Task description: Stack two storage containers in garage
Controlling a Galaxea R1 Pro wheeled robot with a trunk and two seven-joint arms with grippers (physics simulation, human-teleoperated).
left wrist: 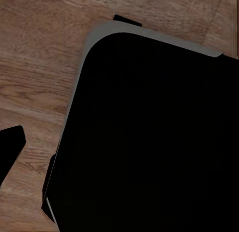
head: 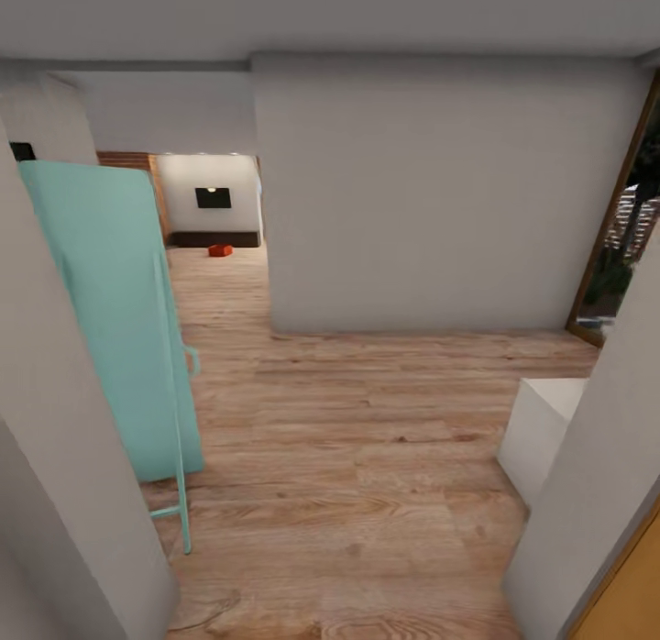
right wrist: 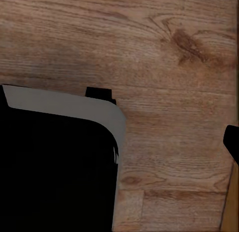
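Head view: wood plank floor [head: 348, 457] of a hallway, mint-green standing board [head: 115, 319] at left, white wall [head: 431, 200] ahead. One orange-red storage container [head: 219, 249] lies far off in the room beyond. Gripper states cannot be told.

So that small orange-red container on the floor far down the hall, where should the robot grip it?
The storage container is too distant to show walls or rim in detail; it sits on the wood floor before a dark low cabinet. Judging by its low, boxy outline, a top-down grasp over one long wall, approached from the hallway side, seems most sensible, since the cabinet blocks the far side.
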